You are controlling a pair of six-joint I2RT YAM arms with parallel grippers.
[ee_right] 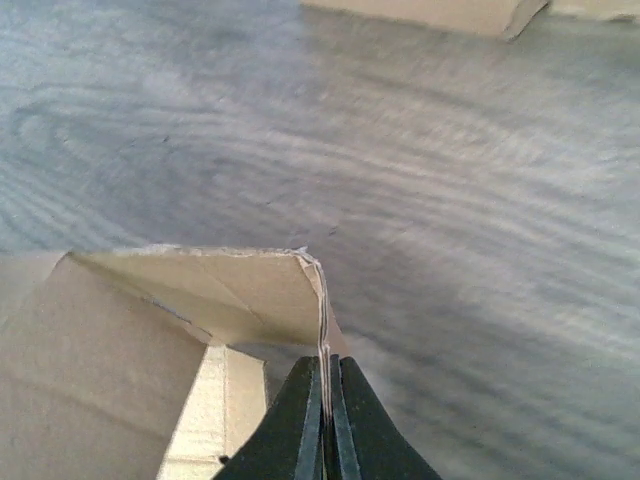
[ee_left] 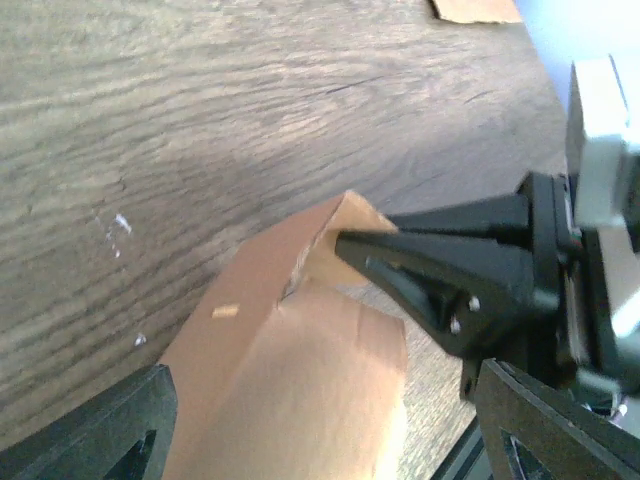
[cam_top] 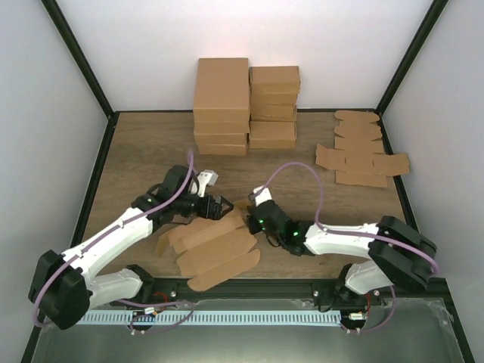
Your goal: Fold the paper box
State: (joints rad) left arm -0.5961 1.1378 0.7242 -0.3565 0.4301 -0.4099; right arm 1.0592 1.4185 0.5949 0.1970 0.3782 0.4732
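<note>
The paper box [cam_top: 215, 248] is a flat brown die-cut sheet with rounded tabs, lying at the near centre of the table. Its far corner flap is lifted. My right gripper [cam_top: 245, 206] is shut on the edge of that raised flap; the right wrist view shows the thin edge [ee_right: 322, 300] pinched between the closed jaws [ee_right: 325, 368]. My left gripper [cam_top: 218, 206] is open just left of it. In the left wrist view its fingers [ee_left: 110, 425] stand wide apart on either side of the sheet [ee_left: 290, 380], and the right gripper [ee_left: 350, 248] shows holding the flap tip.
A group of ready-made brown cartons [cam_top: 246, 102] is stacked at the back centre. Other flat brown blanks [cam_top: 361, 155] lie at the back right. Dark frame posts rise at both back corners. The table's near edge is close below the sheet.
</note>
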